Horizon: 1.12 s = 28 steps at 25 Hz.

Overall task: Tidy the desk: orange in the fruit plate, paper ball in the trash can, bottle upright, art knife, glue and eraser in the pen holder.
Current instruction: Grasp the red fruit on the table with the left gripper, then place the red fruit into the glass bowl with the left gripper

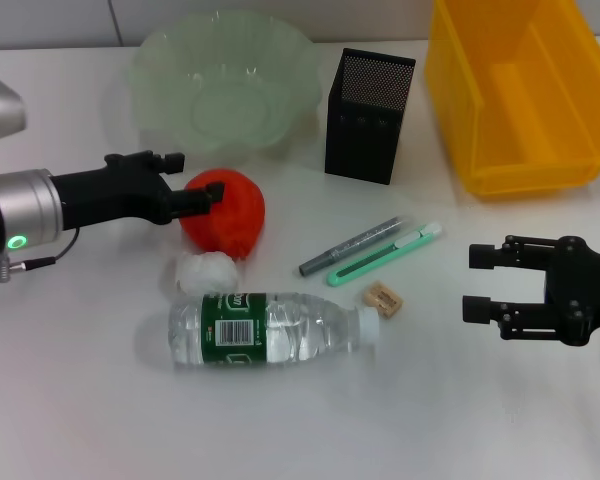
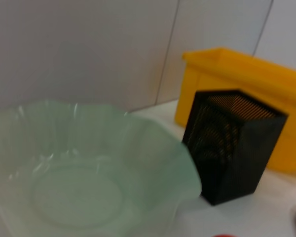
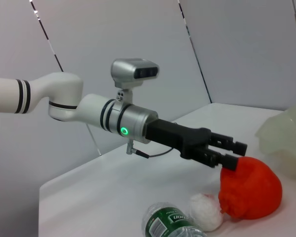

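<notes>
We see the orange [image 1: 224,212] on the desk [image 1: 100,420], just in front of the fruit plate [image 1: 225,82], not yet in it. The left end effector [image 1: 202,192] is at the orange's top left w/ fingers [image 3: 230,154] wide open, one over the fruit and one clear of it; no grip looks begun yet. So we judge step one is only starting.

Everything else is undone as far as we can tell. The paper ball [image 1: 207,270] sits just below the orange, touching or nearly so. The bottle [image 1: 270,328] lies on its side in front of that. Glue [image 1: 351,246] and art knife [image 1: 384,254] lie side by side, right of the orange, eraser [image 1: 384,299] near the bottle cap. The pen holder [image 1: 368,115] looks empty from the left wrist view, and so does the yellow bin [image 1: 520,95], presumably the trash can.

The right end effector [image 1: 483,283] hovers wide open, holding nothing, well apart from the objects.

The desk is plain white, smooth. Behind it, a light grey panelled wall [image 2: 89,49].
</notes>
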Motion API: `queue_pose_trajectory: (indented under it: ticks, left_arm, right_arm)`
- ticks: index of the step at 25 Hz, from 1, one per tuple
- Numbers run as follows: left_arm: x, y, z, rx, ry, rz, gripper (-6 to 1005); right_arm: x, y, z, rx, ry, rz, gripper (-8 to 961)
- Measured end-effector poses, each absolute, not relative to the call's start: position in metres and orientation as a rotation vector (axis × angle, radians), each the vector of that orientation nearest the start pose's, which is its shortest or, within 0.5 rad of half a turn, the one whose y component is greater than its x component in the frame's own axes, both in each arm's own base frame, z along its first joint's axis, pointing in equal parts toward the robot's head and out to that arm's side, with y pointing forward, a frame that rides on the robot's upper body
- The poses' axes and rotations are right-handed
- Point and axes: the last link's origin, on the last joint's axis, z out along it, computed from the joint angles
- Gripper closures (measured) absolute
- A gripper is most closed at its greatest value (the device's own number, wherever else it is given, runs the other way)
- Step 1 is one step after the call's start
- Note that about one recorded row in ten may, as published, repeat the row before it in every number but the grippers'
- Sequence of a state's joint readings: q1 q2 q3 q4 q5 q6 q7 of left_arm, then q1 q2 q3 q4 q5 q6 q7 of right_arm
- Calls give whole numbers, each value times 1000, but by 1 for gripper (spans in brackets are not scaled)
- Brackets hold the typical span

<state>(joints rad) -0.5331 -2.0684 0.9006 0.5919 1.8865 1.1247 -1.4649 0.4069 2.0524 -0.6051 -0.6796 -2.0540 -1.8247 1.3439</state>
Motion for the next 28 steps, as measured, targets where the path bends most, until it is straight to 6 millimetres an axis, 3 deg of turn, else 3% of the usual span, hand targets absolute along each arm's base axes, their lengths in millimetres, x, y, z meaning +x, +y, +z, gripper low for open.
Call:
queue_pose_trajectory:
  ticks: [12, 24, 28]
  left_arm:
    - [-288, 364, -27, -2512, -810, -396, 231]
    - [-286, 363, -28, -2524, -815, -411, 682]
    - [-275, 358, -18, -2569, -809, -526, 784]
  right_arm:
    - [290, 271, 21, -2810, 672, 818, 210]
    - [291, 271, 22, -2807, 674, 807, 210]
    - [292, 271, 21, -2806, 677, 807, 210]
